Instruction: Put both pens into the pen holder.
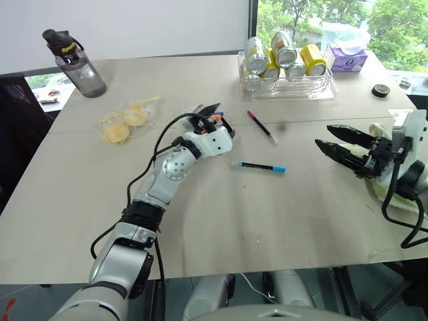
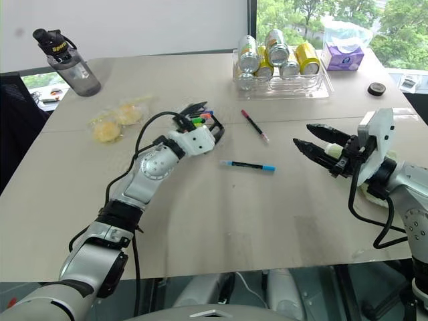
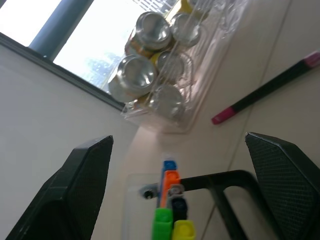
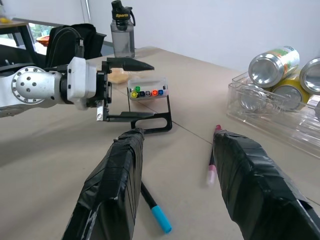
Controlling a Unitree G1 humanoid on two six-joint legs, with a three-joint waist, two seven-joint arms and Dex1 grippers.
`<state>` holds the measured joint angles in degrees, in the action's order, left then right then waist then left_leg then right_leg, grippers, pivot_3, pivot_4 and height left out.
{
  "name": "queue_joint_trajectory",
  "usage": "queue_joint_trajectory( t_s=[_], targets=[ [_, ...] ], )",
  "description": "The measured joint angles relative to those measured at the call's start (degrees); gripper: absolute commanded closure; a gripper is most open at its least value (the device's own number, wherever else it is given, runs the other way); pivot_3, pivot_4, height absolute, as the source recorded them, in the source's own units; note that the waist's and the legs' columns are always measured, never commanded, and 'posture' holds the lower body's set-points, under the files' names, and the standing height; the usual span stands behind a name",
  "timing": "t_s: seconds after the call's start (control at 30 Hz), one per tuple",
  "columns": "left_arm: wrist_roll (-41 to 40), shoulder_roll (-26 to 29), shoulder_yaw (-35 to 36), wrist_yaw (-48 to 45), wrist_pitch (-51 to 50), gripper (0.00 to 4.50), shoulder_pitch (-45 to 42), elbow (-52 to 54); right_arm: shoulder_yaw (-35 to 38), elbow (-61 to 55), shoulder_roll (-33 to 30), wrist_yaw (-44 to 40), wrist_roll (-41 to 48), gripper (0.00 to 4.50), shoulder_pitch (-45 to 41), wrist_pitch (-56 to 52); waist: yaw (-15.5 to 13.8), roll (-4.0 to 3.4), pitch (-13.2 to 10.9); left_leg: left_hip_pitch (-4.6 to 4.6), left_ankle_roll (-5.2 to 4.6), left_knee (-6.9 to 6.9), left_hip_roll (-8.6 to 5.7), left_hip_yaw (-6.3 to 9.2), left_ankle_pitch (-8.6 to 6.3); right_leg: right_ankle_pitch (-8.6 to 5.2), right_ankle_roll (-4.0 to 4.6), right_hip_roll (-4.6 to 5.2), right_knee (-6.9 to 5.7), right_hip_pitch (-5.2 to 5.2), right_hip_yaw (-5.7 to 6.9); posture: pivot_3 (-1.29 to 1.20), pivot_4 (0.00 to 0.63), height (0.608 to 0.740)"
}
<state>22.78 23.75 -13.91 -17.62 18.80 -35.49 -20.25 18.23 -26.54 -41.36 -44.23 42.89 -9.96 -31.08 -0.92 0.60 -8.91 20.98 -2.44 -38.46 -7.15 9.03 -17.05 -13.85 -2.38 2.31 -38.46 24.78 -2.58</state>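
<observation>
On the table (image 1: 221,221) I see both pens lying flat; my left gripper (image 4: 125,90) is wide open around the pen holder (image 4: 147,102), my right gripper (image 1: 341,152) half open, empty.

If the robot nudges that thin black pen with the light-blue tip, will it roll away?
Probably somewhat: the thin black pen with the light-blue tip looks round and lies flat on the smooth beige table. It seems stiff and light, and narrow enough to slip.
</observation>
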Motion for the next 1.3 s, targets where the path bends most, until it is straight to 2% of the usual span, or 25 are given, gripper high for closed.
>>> queue_joint_trajectory(
  t_s=[0.17,0.3,0.33,0.4,0.43,0.5,0.63,0.7,0.83,0.93,1.0,1.03,1.1,1.2,1.3],
  targets=[
    [-8.87,-0.06,-0.08,-9.36,0.24,0.06,3.66,5.8,-3.14,0.45,0.05,1.18,-4.34,2.11,0.45,0.41,0.26,-0.01,0.01,-0.02,0.0,0.02,0.0,-0.04,0.0,0.0,0.0,0.0,-0.05,0.04,-0.04,0.0,0.15,0.74],
    [-23.42,4.19,1.7,-22.39,-8.74,0.06,13.32,16.45,-7.65,5.04,0.73,4.99,-12.38,2.11,-1.0,1.91,0.9,-0.04,0.02,-0.08,0.0,0.0,0.01,-0.1,0.0,0.0,0.0,-0.02,-0.12,0.03,-0.11,0.0,0.15,0.74],
    [-24.47,4.53,1.95,-23.39,-9.76,0.02,14.06,16.99,-7.93,5.71,0.86,5.42,-13.14,1.87,-1.01,1.94,0.84,-0.05,0.02,-0.08,0.0,-0.02,0.01,-0.1,0.0,0.0,0.01,-0.02,-0.15,0.03,-0.1,0.0,0.15,0.74],
    [-33.24,7.86,5.03,-27.67,-19.73,0.0,19.39,24.48,-11.89,11.1,3.32,5.71,-15.79,1.32,-5.79,2.46,1.51,-0.03,0.0,-0.12,0.01,-0.07,0.04,-0.14,0.01,0.01,0.03,-0.04,-0.26,0.03,-0.12,0.0,0.15,0.74],
    [-35.11,8.38,5.66,-28.4,-21.91,0.0,20.04,26.09,-12.67,12.51,3.76,5.74,-16.37,0.89,-6.71,2.59,1.52,-0.05,0.01,-0.13,0.01,-0.08,0.04,-0.15,0.01,0.01,0.03,-0.03,-0.29,0.02,-0.12,0.0,0.15,0.74],
    [-42.02,10.26,9.11,-29.57,-30.1,0.0,21.95,31.49,-16.53,19.52,6.05,5.71,-19.96,0.05,-12.16,4.18,1.66,-0.05,-0.02,-0.16,0.04,-0.1,0.04,-0.15,0.03,0.04,0.08,-0.04,-0.34,0.02,-0.11,0.0,0.15,0.74],
    [-51.28,12.43,15.43,-28.26,-42.26,0.0,21.83,37.67,-22.23,35.68,10.47,5.08,-26.69,0.05,-22.96,9.31,1.8,-0.06,-0.03,-0.23,0.1,-0.1,0.06,-0.16,0.06,0.08,0.14,-0.08,-0.38,0.02,-0.09,0.0,0.15,0.74],
    [-56.13,14.59,18.84,-27.1,-49.44,0.0,21.03,39.58,-22.55,51.28,16.36,5.41,-28.55,0.05,-32.55,12.97,2.06,-0.05,-0.06,-0.22,0.13,-0.08,0.09,-0.21,0.08,0.13,0.22,-0.14,-0.37,0.05,-0.11,0.0,0.15,0.74],
    [-62.1,18.17,23.87,-26.03,-57.35,0.0,20.26,42.75,-22.95,74.19,21.43,7.15,-33.46,0.05,-45.27,20.83,2.44,-0.04,-0.06,-0.16,0.14,0.07,0.11,-0.12,0.08,0.12,0.23,-0.14,-0.16,0.09,-0.06,0.0,0.15,0.74],
    [-64.57,20.44,26.92,-25.03,-61.13,0.0,20.61,45.04,-22.84,88.04,24.38,8.6,-36.57,0.05,-51.38,25.37,2.73,-0.04,-0.05,-0.06,0.14,0.19,0.11,0.0,0.08,0.12,0.23,-0.13,0.16,0.07,0.03,0.0,0.15,0.74],
    [-65.18,21.28,27.49,-24.33,-62.45,0.0,20.87,46.26,-22.89,93.18,25.44,10.06,-38.41,0.05,-52.54,26.55,2.94,-0.04,-0.05,0.03,0.13,0.2,0.11,0.1,0.08,0.12,0.23,-0.12,0.33,0.06,0.11,0.0,0.15,0.74],
    [-65.89,21.84,28.32,-23.82,-63.62,0.0,21.57,47.39,-22.8,96.18,26.14,10.81,-39.47,0.55,-52.66,27.68,3.21,-0.06,-0.06,0.07,0.13,0.2,0.11,0.11,0.08,0.13,0.23,-0.12,0.38,0.08,0.12,0.0,0.15,0.74],
    [-66.4,22.19,29.05,-23.35,-64.63,0.0,22.21,48.36,-22.77,97.29,26.33,10.82,-40.08,0.76,-53.59,27.77,3.44,-0.08,-0.04,0.04,0.14,0.21,0.11,0.11,0.08,0.13,0.23,-0.13,0.38,0.06,0.11,0.0,0.15,0.74],
    [-68.15,23.34,30.14,-22.9,-66.6,0.0,23.51,50.63,-22.61,98.41,26.4,10.32,-41.11,1.97,-53.96,28.39,3.46,-0.09,-0.01,-0.01,0.14,0.21,0.12,0.14,0.08,0.13,0.24,-0.14,0.33,0.02,0.13,0.0,0.15,0.74],
    [-69.24,23.98,30.83,-22.25,-67.83,0.0,23.93,51.47,-22.36,98.65,26.7,9.14,-41.87,3.42,-53.91,28.93,3.24,-0.09,-0.01,-0.06,0.14,0.11,0.12,0.14,0.08,0.15,0.27,-0.14,0.19,-0.04,0.14,0.0,0.15,0.74]
  ],
)
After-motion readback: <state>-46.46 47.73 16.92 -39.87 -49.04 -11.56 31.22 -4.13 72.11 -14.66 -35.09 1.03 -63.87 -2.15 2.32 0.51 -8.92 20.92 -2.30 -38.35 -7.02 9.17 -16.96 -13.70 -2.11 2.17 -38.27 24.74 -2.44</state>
